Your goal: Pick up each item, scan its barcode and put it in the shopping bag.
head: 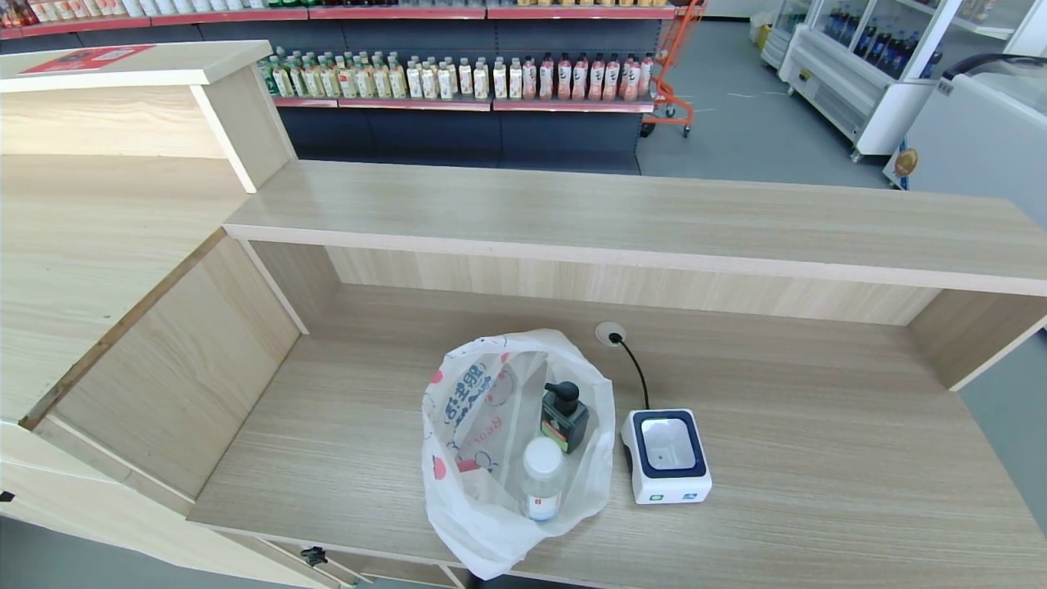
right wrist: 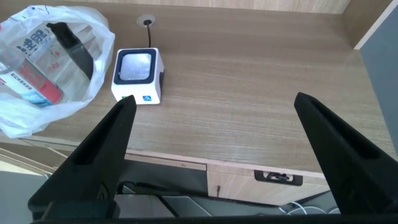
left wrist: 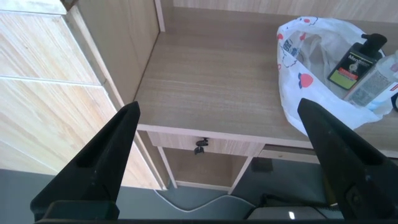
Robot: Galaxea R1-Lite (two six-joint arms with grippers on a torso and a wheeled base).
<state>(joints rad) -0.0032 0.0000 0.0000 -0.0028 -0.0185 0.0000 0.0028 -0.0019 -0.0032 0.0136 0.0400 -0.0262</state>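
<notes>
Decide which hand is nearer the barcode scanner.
Right. The right hand hangs off the desk's front edge facing the scanner; the left hand hangs farther over, to the left of the shopping bag.

Before me stands a light wooden desk [head: 859, 458] with a raised ledge [head: 654, 217] behind it. Beyond I see a store shelf [head: 458, 104] of drink bottles, an orange trolley [head: 677, 65], grey floor [head: 752, 123] and white fridges [head: 867, 90] on the right.

Bag [head: 458, 409] seen open on counter [head: 818, 458]; pump bottle [head: 564, 419] and white-capped bottle [head: 541, 478] held inside. Scanner [head: 665, 455] set just beside bag, on right; cable [head: 636, 372] run to hole [head: 611, 334] behind.
</notes>
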